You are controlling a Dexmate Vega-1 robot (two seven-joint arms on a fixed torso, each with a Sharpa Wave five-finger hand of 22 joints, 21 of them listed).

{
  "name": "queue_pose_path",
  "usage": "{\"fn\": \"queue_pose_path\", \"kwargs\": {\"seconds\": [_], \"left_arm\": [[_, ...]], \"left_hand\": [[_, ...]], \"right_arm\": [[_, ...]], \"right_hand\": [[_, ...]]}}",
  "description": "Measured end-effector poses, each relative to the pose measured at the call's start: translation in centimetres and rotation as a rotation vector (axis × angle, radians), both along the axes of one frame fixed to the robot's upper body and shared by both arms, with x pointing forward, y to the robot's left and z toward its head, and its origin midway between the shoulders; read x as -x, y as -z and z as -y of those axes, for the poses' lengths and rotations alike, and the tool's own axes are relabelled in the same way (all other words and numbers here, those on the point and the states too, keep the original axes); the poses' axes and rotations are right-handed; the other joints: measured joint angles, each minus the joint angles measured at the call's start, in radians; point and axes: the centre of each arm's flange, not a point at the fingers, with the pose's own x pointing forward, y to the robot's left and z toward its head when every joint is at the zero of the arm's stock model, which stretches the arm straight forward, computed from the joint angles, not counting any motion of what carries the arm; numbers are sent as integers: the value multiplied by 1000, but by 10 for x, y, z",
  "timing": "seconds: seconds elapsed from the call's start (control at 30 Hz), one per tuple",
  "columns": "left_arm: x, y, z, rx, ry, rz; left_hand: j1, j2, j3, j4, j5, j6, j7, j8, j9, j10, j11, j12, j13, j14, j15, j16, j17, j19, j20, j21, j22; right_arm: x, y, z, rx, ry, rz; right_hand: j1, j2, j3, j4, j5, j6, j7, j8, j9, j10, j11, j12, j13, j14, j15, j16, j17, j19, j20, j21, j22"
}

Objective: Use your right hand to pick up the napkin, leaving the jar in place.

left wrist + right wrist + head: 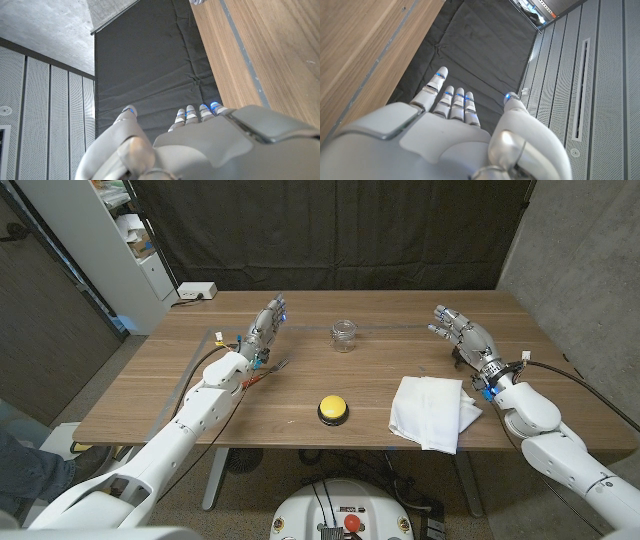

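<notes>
Napkin (430,411), white and rumpled, lies near the front edge of the tabletop (330,385), toward its right corner, with nothing touching it. Just behind it, toward the right edge, the right hand (466,335) stands with its fingers (441,319) extended and slightly apart, holding nothing; the right wrist view shows the same hand (445,140) from behind, its fingers (455,102) straight and close side by side, the thumb set off to one side. The clear glass jar (343,335) stands upright near the middle of the tabletop, well apart from the napkin and from both hands. A yellow button (333,409) on a dark base sits near the front edge at the middle, beside the napkin but not touching it. The left hand (265,328) is over the left part of the tabletop, fingers stretched out together toward the back edge and gripping nothing; in the left wrist view its fingers (195,114) lie straight and nearly pressed together, thumb apart. A fork (268,371) lies beside the left wrist.
</notes>
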Motion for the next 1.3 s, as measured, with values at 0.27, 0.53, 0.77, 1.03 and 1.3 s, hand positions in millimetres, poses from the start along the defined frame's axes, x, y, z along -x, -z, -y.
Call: {"fn": "queue_pose_path", "kwargs": {"seconds": [0.27, 0.53, 0.77, 1.03, 1.3], "left_arm": [[0, 0, 0, 2, 0, 0], [3, 0, -1, -3, -4, 4], [3, -1, -2, -7, -8, 2], [6, -6, -2, -15, -12, 7], [7, -6, -4, -16, -19, 7]], "left_hand": [[0, 0, 0, 0, 0, 0, 0, -1, 0, 0, 0, 0, 0, 0, 0, 0, 0, 0, 0, 0, 0], [0, 0, 4, -4, 0, 0, 0, -1, 0, 0, 0, 0, 0, -5, 5, 0, 0, -5, 5, 0, 0], [0, 0, 2, -6, 0, 0, 0, -1, 0, 0, 0, 0, 0, -5, 5, 0, 0, -5, 5, 0, 0], [0, 0, 0, -8, 0, 0, 0, -1, 0, 0, 0, 0, 0, -5, 5, 0, 0, -5, 5, 0, 0], [0, 0, 0, -8, 0, 0, 0, -1, 0, 0, 0, 0, 0, -4, 4, 0, 0, -5, 5, 0, 0]], "right_arm": [[3, 8, 3, 6, 5, -12], [16, 12, 3, 46, 15, 40], [19, 19, 6, 57, 28, 51], [23, 23, 7, 73, 39, 79], [27, 24, 8, 86, 47, 105]], "right_hand": [[0, 0, 0, 0, 4, 5, -5, 0, 0, 0, 0, 8, 0, 4, -4, 0, -5, 4, 4, 0, 0], [5, 5, 0, 0, 4, 13, -5, 0, 0, 5, -5, 8, 0, 7, -7, 0, -5, 9, -2, 0, 0], [5, 5, 4, -4, 4, 18, -11, 8, 0, 12, -6, 8, 0, 9, -9, 0, -9, 15, -7, 0, 0], [5, 5, 1, -7, 4, 21, -14, 8, 0, 16, -9, 8, 0, 14, -14, 0, -9, 15, -7, 0, 0], [5, 5, 1, -7, 4, 30, -16, 8, 0, 21, -14, 8, 0, 22, -14, 0, -9, 18, -11, 0, 0]]}}
